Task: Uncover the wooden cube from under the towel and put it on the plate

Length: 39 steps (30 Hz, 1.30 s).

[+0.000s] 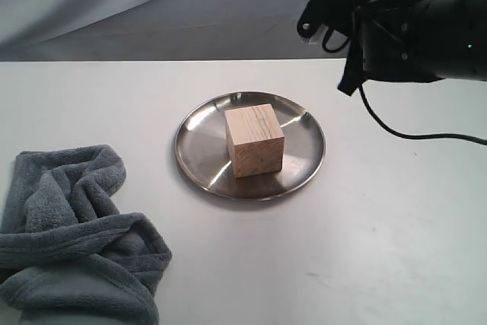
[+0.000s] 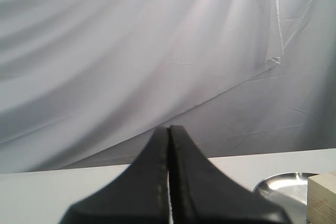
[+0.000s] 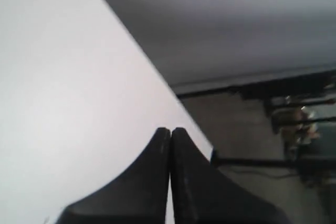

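- The left gripper has its two black fingers pressed flat together, with only a thin seam between them. It sits well above the white table and faces the draped grey backdrop cloth.
- At the edge of the left wrist view, a part of the plate and one corner of the wooden cube show beside those closed fingers, apart from them.
- The right gripper is likewise closed, finger against finger along their full visible length. It hangs above the table's bare white top near an edge, and dark frame parts lie blurred beyond that edge.
- In the exterior view the right arm is raised at the upper right, above the table and clear of the plate. A black cable trails down from it.
- The wooden cube stands flat on the plate, roughly at its middle, light tan with the grain showing on its top and sides. It is fully uncovered and nothing touches it except the dish.
- The plate is round, shiny steel with a low rim, and rests on the table near the centre.
- The towel lies crumpled in thick grey folds at the near left corner of the table, well apart from the plate.
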Tool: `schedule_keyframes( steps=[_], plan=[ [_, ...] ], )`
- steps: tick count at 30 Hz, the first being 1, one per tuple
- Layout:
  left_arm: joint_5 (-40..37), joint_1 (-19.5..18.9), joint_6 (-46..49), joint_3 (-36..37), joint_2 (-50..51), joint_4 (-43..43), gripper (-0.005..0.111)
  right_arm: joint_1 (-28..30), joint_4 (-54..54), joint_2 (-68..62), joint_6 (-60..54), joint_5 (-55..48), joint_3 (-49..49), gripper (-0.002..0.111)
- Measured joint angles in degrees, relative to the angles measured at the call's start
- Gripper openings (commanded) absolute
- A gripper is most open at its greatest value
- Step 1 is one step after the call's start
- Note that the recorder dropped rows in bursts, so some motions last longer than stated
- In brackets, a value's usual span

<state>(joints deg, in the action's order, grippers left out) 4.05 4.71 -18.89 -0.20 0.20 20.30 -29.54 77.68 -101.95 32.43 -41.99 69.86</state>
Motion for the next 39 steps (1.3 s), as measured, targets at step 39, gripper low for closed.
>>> schedule_keyframes(
  steps=[39],
  plan=[
    [0.00,0.00,0.00,0.00,0.00,0.00,0.000,33.68,-77.68,32.38,-27.93,-4.95,-13.25,0.000]
  ],
)
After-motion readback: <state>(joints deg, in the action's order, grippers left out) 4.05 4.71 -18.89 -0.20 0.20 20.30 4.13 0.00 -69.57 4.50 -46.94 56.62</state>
